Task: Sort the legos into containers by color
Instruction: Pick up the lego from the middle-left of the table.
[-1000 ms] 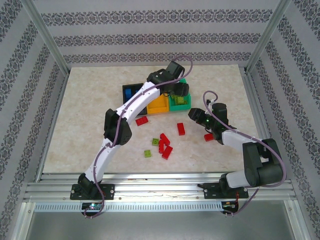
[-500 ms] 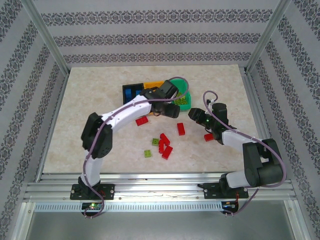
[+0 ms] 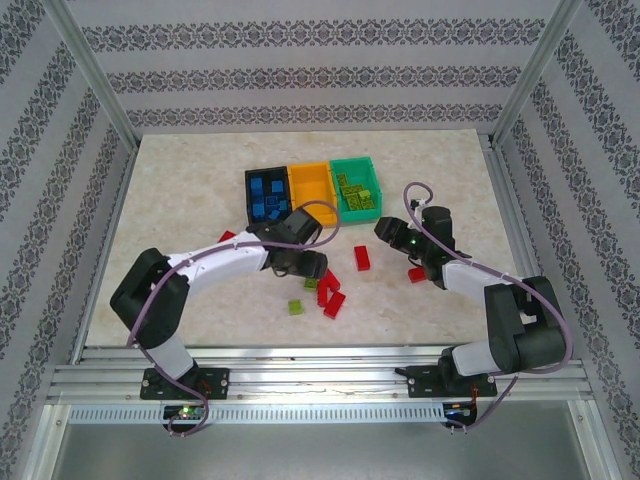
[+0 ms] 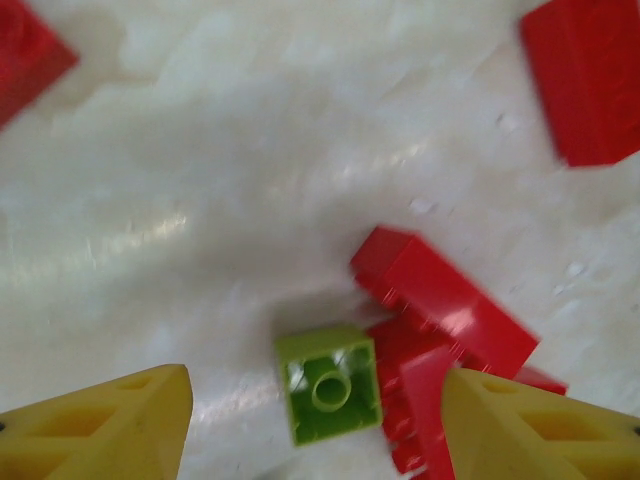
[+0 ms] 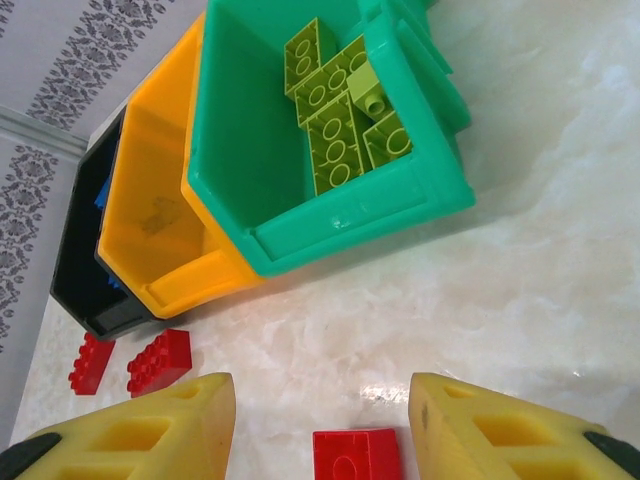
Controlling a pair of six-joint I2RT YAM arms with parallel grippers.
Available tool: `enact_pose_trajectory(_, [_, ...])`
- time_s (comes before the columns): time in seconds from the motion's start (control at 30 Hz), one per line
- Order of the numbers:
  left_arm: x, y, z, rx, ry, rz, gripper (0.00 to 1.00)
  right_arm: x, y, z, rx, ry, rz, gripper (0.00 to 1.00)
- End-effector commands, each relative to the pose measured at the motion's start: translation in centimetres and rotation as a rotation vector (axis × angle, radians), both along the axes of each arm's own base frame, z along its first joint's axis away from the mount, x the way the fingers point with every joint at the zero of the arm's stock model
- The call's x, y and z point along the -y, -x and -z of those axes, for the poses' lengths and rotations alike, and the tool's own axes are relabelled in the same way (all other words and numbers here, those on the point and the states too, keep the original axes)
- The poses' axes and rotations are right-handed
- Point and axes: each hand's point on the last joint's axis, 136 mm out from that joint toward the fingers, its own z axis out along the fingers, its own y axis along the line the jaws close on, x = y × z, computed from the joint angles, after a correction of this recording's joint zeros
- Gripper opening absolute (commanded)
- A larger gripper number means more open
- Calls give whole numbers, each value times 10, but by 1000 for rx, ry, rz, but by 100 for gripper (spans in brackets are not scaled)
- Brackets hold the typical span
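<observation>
In a row at the back stand the containers: the black bin (image 3: 267, 195) with blue legos, the orange-yellow bin (image 3: 309, 184), bare inside (image 5: 150, 215), and the green bin (image 3: 355, 187) with lime legos (image 5: 335, 110). My left gripper (image 3: 310, 268) hovers open over the loose pile. A lime green brick (image 4: 328, 383) lies on the table between its yellow fingers (image 4: 120, 425), touching neither, with red bricks (image 4: 445, 315) right beside it. My right gripper (image 3: 384, 229) is open and low in front of the green bin. A red brick (image 5: 355, 455) lies on the table between its fingers (image 5: 490, 430).
More red bricks lie loose on the table (image 3: 361, 257) (image 3: 417, 274) (image 3: 228, 237), and a cluster (image 3: 332, 298) sits mid-table. A second lime brick (image 3: 296, 307) lies nearer the front. Metal frame posts and patterned walls ring the table.
My left arm has swung back from over the green bin and come down over the brick pile mid-table. The right arm has not moved.
</observation>
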Motion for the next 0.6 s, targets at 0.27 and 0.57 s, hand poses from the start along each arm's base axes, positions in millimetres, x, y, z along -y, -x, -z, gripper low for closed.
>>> enact_pose_trajectory(0.27, [-18, 55, 17, -31, -6, -103, 65, -6, -3, -6, 23, 0, -15, 50])
enact_pose_trajectory(0.57, [-26, 80, 50, -77, -34, -172, 59, -9, -4, -1, 14, 14, -21, 50])
